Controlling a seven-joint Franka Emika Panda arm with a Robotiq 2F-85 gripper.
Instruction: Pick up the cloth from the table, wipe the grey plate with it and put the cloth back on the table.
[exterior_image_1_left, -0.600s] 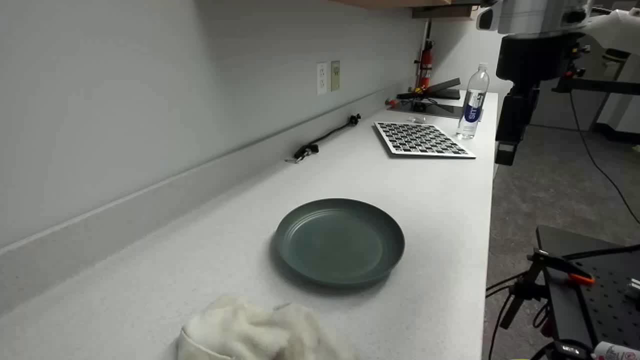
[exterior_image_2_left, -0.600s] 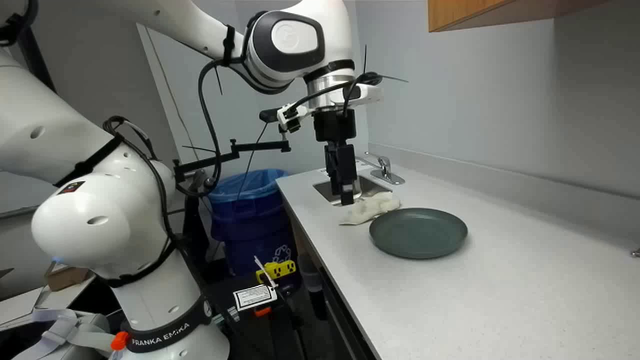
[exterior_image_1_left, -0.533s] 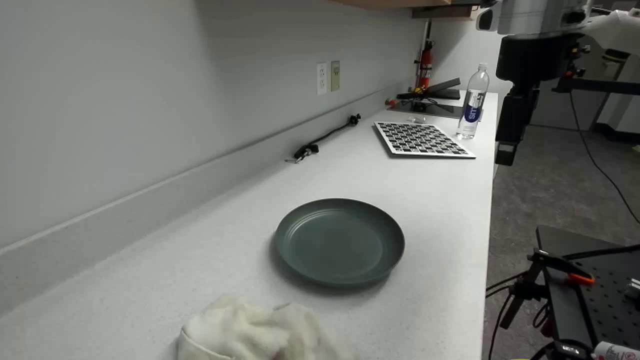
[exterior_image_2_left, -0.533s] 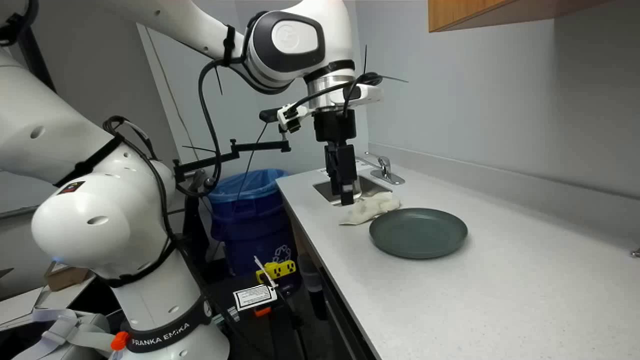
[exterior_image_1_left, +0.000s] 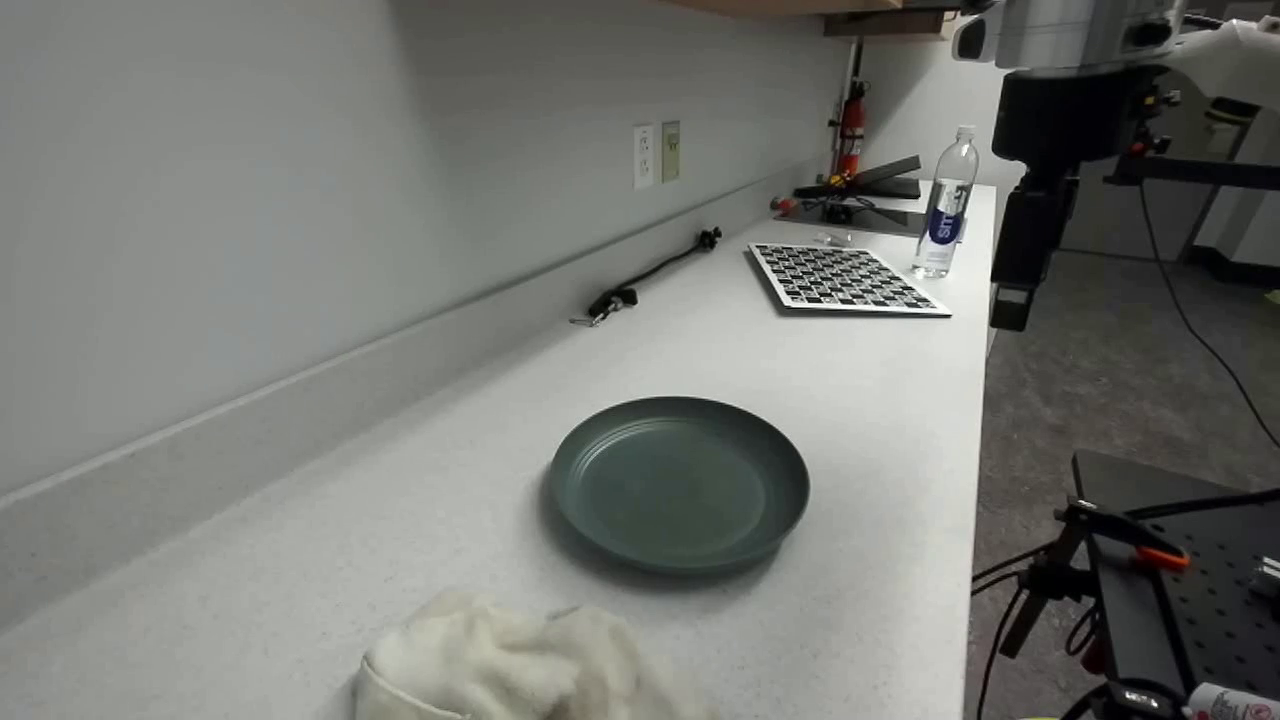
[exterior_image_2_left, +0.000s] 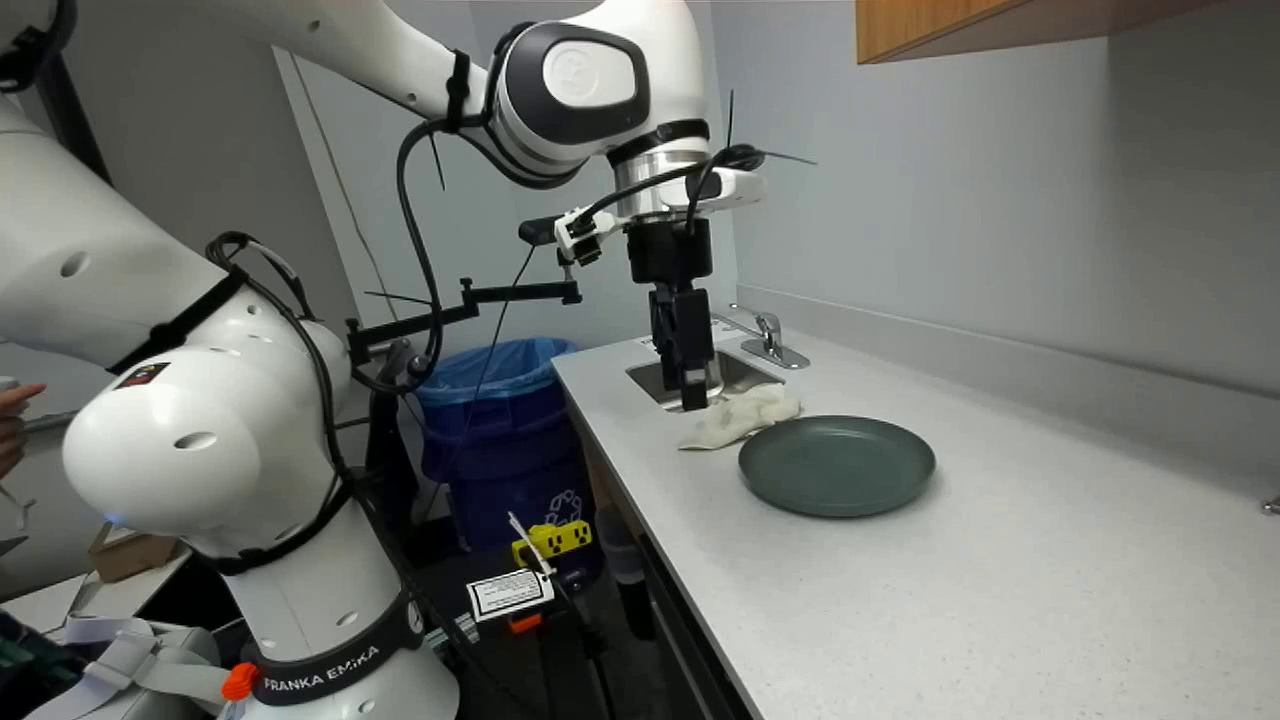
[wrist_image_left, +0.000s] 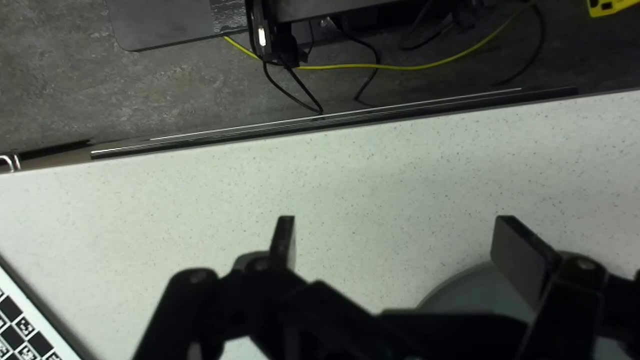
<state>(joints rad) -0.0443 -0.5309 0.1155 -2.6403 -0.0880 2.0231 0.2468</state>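
The cream cloth (exterior_image_1_left: 500, 665) lies crumpled on the white counter (exterior_image_1_left: 300, 610), also in an exterior view (exterior_image_2_left: 748, 412), between sink and plate. It is out of the wrist view. The dark grey-green plate (exterior_image_1_left: 680, 485) rests flat on the counter beside the cloth, also in an exterior view (exterior_image_2_left: 838, 466). Part of the plate shows in the wrist view (wrist_image_left: 475, 295), partly hidden by the right finger and gripper body. My gripper (wrist_image_left: 395, 232) is open and empty. It points down, raised above the counter near its front edge, in both exterior views (exterior_image_1_left: 1012, 308) (exterior_image_2_left: 690, 395).
A black-and-white patterned board (exterior_image_1_left: 845, 278) and a water bottle (exterior_image_1_left: 946, 205) stand farther along the counter. A black cable (exterior_image_1_left: 655, 272) lies by the wall. A sink (exterior_image_2_left: 740, 372) with a faucet (exterior_image_2_left: 770, 340) is beyond the cloth. A wooden cabinet (exterior_image_2_left: 960, 28) hangs above.
A person's hand has come into view at the left edge of an exterior view. The arm, gripper, cloth and plate have not visibly moved.
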